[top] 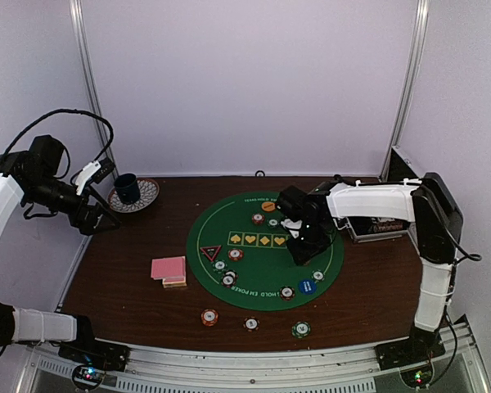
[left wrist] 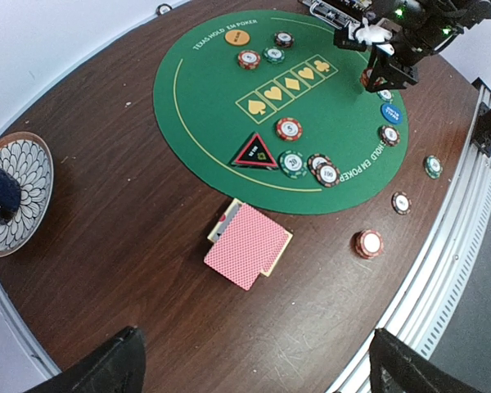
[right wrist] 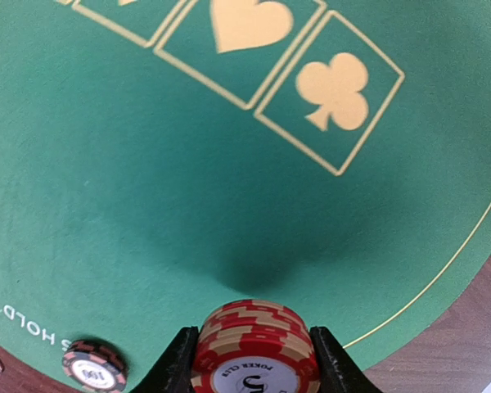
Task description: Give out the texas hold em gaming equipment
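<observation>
A: Report top view.
B: Shows green mat [top: 264, 246] carrying red triangle [top: 210, 252], orange disc [top: 268, 206], blue disc [top: 307, 286] and several chips [top: 236, 255]. Three more on bare bench [top: 123, 286] near front edge. Card deck [top: 168, 269] unspread, left of mat. Judged partly done.
A: Left wrist view?
B: Shows left end effector [left wrist: 252, 344] spread wide, empty, well apart from card deck below.
A: Right wrist view?
B: Shows right end effector [right wrist: 254, 360] closed partway on red chip stack [right wrist: 254, 340], over mat beside club box [right wrist: 335, 90]. Contact with mat not determinable. Remaining, by estimate: set stack down, deal cards, complete chip shares.
</observation>
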You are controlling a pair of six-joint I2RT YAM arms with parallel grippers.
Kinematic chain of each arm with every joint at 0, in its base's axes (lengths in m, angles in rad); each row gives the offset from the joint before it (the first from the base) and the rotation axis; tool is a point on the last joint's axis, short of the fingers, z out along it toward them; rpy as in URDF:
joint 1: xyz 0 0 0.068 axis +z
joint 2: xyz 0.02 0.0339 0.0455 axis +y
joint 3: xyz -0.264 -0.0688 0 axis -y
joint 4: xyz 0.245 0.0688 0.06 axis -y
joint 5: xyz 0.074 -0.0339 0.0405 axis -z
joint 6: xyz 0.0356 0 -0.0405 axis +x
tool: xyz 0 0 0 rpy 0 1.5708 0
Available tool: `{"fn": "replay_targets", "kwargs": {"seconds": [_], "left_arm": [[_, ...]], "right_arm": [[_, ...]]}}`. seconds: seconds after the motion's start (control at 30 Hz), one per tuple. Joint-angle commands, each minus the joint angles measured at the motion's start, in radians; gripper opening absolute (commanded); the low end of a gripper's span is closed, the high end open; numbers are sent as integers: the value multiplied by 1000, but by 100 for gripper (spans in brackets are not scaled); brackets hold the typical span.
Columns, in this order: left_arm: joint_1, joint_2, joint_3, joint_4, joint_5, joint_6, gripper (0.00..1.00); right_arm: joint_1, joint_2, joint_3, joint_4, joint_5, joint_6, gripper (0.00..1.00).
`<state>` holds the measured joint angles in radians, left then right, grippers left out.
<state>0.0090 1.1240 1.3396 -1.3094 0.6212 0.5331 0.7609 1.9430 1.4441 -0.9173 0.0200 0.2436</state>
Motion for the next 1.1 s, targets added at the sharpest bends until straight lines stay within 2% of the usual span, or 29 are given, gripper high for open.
{"fn": "replay_targets", "kwargs": {"seconds": [0.0, 0.73, 0.83, 1.0, 1.07], "left_arm": [[-5, 2, -7, 18, 2, 19, 98], [-6, 12, -10, 10, 15, 33, 98], [-6, 14, -7, 10, 20, 34, 97], [-6, 21, -15, 10, 19, 40, 98], [-6, 23, -25, 10, 13, 47, 98]], "right_arm": [[-31, -21, -15, 50, 34, 20, 29], [-28, 17, -121, 124, -77, 47, 29], [-26, 14, -127, 126, -79, 48, 37], [-26, -9, -106, 99, -63, 48, 65], [-26, -35, -90, 79, -47, 45, 71]]}}
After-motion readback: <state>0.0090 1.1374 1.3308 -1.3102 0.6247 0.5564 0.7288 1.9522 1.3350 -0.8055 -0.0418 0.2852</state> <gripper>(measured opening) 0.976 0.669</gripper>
